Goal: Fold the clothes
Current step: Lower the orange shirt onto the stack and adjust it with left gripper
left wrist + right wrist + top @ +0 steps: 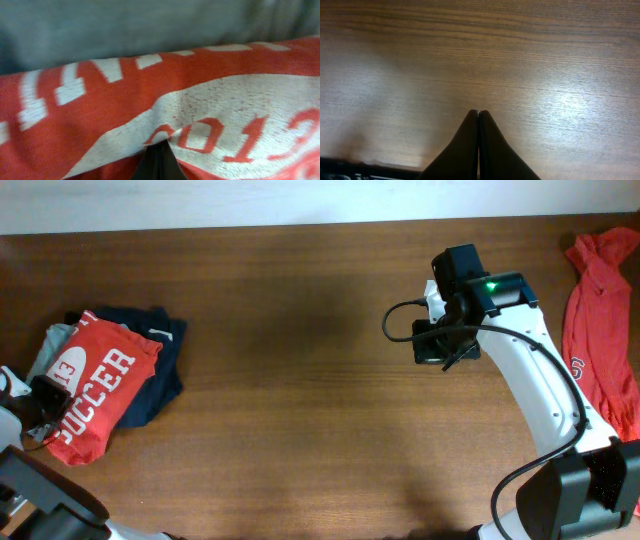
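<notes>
A folded orange-red T-shirt (95, 385) with white "2013 SOCCER" lettering lies at the table's left, on top of other folded garments. My left gripper (48, 400) is at its left edge. In the left wrist view the shirt's print (100, 130) fills the frame, and the left gripper (159, 145) is shut, with the cloth puckered around the dark tips. A second orange-red T-shirt (600, 320) lies spread and crumpled at the far right edge. My right gripper (445, 345) (478, 112) hovers over bare wood right of centre, shut and holding nothing.
A dark navy folded garment (160, 370) and a light-grey folded garment (50, 345) (150, 25) lie under the folded shirt. The wooden table (300, 380) stretches between the two arms. The right arm's white link and black cable run from the bottom right.
</notes>
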Robot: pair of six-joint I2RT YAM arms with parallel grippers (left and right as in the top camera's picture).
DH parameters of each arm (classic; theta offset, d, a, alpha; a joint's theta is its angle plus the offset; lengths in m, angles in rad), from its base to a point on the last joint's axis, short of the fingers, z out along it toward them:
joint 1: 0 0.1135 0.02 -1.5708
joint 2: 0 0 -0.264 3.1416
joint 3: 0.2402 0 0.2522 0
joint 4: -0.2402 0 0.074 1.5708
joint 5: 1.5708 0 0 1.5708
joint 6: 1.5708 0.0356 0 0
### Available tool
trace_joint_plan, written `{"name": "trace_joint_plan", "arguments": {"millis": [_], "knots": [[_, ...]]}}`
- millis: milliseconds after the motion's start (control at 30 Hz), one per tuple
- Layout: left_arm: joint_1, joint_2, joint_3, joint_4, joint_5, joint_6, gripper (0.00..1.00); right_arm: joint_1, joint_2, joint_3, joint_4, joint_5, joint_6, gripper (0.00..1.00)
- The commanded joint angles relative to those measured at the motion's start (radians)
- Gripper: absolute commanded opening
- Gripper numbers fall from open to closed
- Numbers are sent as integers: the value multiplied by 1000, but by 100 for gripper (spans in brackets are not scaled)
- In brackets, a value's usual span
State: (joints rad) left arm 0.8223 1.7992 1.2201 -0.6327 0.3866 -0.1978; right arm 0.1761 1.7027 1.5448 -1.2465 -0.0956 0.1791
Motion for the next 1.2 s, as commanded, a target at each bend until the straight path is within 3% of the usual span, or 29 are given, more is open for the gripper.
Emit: {"name": "trace_joint_plan", "arguments": {"millis": [0,200,400,733,1000,1167], "knots": [[-11,-55,51,-35,193,34,1,-6,-8,11,-8,-8,-7,4],[-67,-208,95,-13,216,119,4,-6,-8,11,-3,-9,-7,4],[-206,-163,94,87,146,305,4,-6,-8,11,5,-9,-7,4],[-316,74,94,190,-44,304,5,-6,-8,11,-23,-51,-7,4],[-314,95,105,168,-34,304,7,-6,-8,11,-33,-51,-7,4],[-314,3,197,75,84,304,14,-6,-11,11,-39,-51,-19,4]]}}
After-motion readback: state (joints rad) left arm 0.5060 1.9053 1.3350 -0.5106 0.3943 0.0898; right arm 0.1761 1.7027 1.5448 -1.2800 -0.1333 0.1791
